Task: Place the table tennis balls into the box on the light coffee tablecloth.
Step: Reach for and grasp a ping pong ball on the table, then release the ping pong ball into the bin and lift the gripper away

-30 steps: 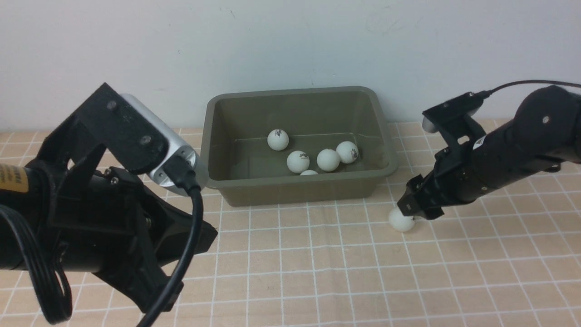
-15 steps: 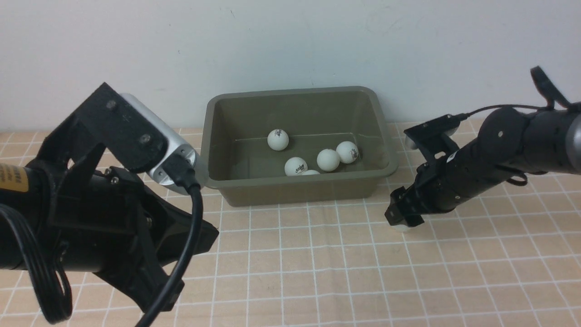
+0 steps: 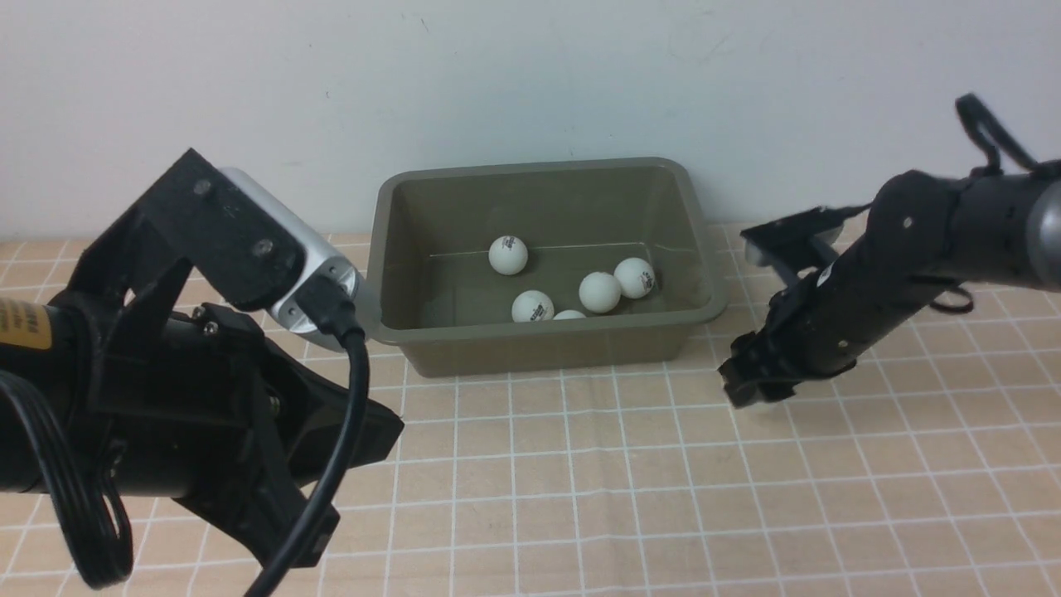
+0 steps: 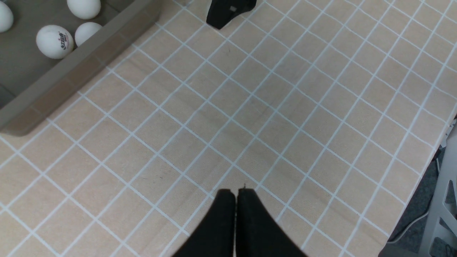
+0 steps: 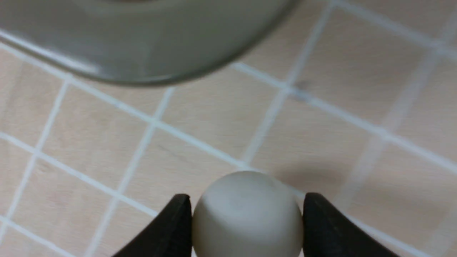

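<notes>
**Five balls (image 3: pixel 599 291) in the box (image 3: pixel 547 352), sixth ball (image 5: pixel 246 214) pinched in the right hand (image 3: pixel 756 390)**

Writing first, since that's what I went looking for. Best shot is the left wrist view. The logo ball (image 4: pixel 54 41) close to the box's front wall has a dark-and-red print, but the letters are too small for me to read. In the front view there are small dark prints on the back ball (image 3: pixel 507 254), the front-left ball (image 3: pixel 532 306) and the rightmost ball (image 3: pixel 634 277), and none of those is readable either. The left arm has a yellow label (image 3: pixel 16 327) with dark text, also unreadable.

The box is olive green and sits at the back of the light coffee tablecloth (image 3: pixel 622 497), near the pale wall (image 3: pixel 530 75). All five balls lie on its floor. The back ball is on its own and the other four bunch nearer the front wall. One of those, the half-hidden ball (image 3: pixel 569 315), only peeks over the rim.

The right hand is outside the box, just beside its front right corner, with a finger on each side of the sixth ball. The ball throws a shadow on the cloth, so it might be slightly lifted, but I can't say for sure.

The left hand (image 4: pixel 235 192) has its fingers pressed together with nothing between them. It hangs above bare cloth, in front of the box and to its left.
</notes>
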### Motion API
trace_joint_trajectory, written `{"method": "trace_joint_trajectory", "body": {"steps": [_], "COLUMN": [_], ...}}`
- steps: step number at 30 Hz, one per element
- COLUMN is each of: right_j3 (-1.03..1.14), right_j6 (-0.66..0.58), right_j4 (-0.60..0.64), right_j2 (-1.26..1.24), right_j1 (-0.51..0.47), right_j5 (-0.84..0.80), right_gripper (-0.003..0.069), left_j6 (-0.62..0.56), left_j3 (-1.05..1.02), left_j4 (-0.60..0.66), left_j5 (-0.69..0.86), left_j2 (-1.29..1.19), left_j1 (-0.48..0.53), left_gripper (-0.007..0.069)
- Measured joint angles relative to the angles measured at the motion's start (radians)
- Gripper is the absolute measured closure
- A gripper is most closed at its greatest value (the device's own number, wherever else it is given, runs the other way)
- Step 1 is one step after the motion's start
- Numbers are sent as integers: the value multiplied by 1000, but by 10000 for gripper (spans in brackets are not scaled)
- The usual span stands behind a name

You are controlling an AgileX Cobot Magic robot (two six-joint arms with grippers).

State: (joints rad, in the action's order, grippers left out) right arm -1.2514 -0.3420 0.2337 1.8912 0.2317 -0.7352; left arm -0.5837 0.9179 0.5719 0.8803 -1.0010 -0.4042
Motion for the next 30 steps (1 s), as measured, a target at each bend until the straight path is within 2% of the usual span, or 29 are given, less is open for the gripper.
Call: {"method": "trace_joint_trajectory", "body": {"steps": [2, 4, 6, 7, 8, 9, 11, 13, 14, 16, 17, 20, 25, 30], "right_j3": [0, 0, -3, -12, -12, -29, -43, -67, -72, -119, -135, -195, -256, -283], "right_j6": [67, 95, 96, 60, 52, -45, -168, -364, -399, -569, -613, -663, -653, -645], "right_j4": [-87, -119, -118, -66, -66, 52, 188, 385, 418, 598, 638, 715, 754, 807], "right_j2": [-86, -148, -194, -229, -232, -240, -229, -190, -180, -117, -90, -15, 59, 90], "right_j1": [-38, -74, -99, -113, -113, -107, -86, -46, -38, 5, 15, 34, 35, 35], "right_j5": [2, 11, 22, 34, 34, 34, 22, -9, -13, -20, -14, 43, 118, 159], "right_gripper": [300, 300, 300, 300, 300, 300, 300, 300, 300, 300, 300, 300, 291, 123], "left_j6": [0, 0, 0, -1, -1, -1, -1, -1, -1, -1, -1, -1, -1, -1], "left_j3": [0, 0, 0, 0, 0, 0, 0, 0, 0, 0, 0, 0, 0, 0], "left_j4": [0, 0, 0, 0, 0, 0, 0, 0, 0, 0, 0, 0, 0, 0], "left_j5": [0, 0, 0, -2, -2, -5, -8, -12, -12, -12, -12, -12, -12, -12], "left_j2": [0, 0, 0, 0, 0, 0, 0, 0, 0, 0, 0, 0, 0, 0], "left_j1": [0, 0, 0, 0, 0, 0, 0, 0, 0, 0, 0, 0, 0, 0], "left_gripper": [669, 669, 669, 669, 669, 669, 669, 669, 669, 669, 669, 669, 669, 669]}}
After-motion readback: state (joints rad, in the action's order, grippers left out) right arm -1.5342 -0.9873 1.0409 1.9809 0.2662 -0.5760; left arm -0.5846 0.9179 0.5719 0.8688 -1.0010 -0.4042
